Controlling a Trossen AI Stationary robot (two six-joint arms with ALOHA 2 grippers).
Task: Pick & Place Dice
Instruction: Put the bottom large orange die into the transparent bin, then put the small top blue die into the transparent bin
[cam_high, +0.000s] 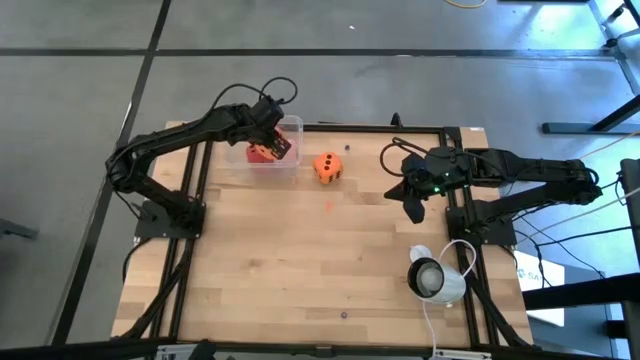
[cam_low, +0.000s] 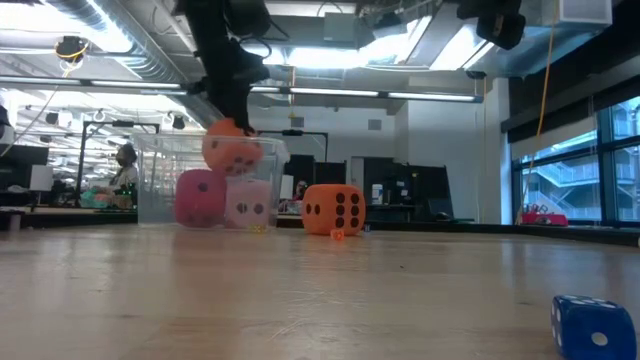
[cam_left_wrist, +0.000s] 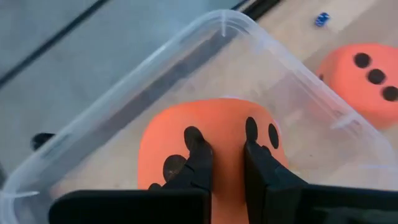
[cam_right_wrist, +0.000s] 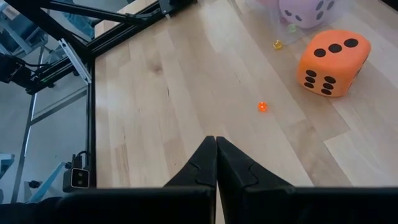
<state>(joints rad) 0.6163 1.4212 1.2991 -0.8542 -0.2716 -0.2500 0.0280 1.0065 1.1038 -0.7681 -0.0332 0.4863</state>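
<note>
An orange die (cam_left_wrist: 214, 127) with dark pips hangs in my left gripper (cam_left_wrist: 227, 146), over the clear plastic container (cam_high: 290, 128) at the table's far left. In the low view this die (cam_low: 232, 150) is right above a red die (cam_low: 199, 197) and a pale pink die (cam_low: 247, 203) on the container's floor. Whether it touches them I cannot tell. A second orange die (cam_high: 328, 167) rests on the table to the right of the container. My right gripper (cam_right_wrist: 216, 146) hovers shut at the table's right side, holding nothing. My left gripper pinches the orange die's pipped upper face (cam_left_wrist: 227, 124) between its two fingers. The fingers (cam_left_wrist: 199, 155) slant down from above and stand close together, with a strip of the soft face between them. The die hangs below them inside the container's walls.
A tiny orange die (cam_right_wrist: 262, 106) and a tiny yellow one (cam_right_wrist: 277, 44) lie on the wood near the big orange die. A small blue die (cam_low: 592, 325) lies near the low camera. A white device (cam_high: 435, 278) with a cable sits at the near right.
</note>
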